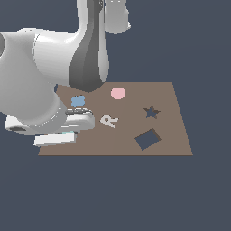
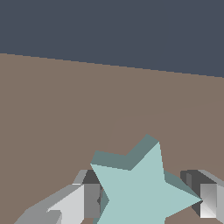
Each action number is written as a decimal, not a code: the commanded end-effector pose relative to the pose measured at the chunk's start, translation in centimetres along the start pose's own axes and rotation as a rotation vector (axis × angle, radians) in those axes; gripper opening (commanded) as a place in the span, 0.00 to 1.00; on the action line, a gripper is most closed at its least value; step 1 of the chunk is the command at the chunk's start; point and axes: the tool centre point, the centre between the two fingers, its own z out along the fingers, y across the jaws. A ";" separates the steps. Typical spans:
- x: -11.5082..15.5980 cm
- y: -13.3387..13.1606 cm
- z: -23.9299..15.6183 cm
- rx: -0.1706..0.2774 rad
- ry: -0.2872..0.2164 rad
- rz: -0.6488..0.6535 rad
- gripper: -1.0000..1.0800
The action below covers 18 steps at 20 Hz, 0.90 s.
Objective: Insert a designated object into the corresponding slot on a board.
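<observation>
In the wrist view the pale teal star piece (image 2: pixel 140 192) is held above the brown board (image 2: pixel 65 109). My gripper (image 2: pixel 146 201) is shut on it, one finger (image 2: pixel 89 199) against one side and the other finger (image 2: pixel 208 199) touching a star point. In the exterior view the gripper (image 1: pixel 67 134) is low over the board's near corner on the exterior view's left, and the arm hides most of the star. The dark star-shaped slot (image 1: pixel 151 112) lies toward the exterior view's right of the board (image 1: pixel 171 135), well apart from the gripper.
On the board lie a blue wavy-edged blob (image 1: pixel 78 100), a pink disc (image 1: pixel 118 93) and a white letter R (image 1: pixel 108 121). A larger tilted square cut-out (image 1: pixel 147 139) sits nearer than the star slot. The bulky white arm (image 1: pixel 40 76) covers the board's left part.
</observation>
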 end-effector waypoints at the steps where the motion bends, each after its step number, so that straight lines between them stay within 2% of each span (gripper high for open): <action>1: 0.0 0.0 0.1 0.000 0.000 -0.001 0.00; 11: -0.1 -0.1 0.0 0.000 0.000 0.009 0.00; 18: -1.3 -0.6 -0.1 0.000 0.000 0.072 0.00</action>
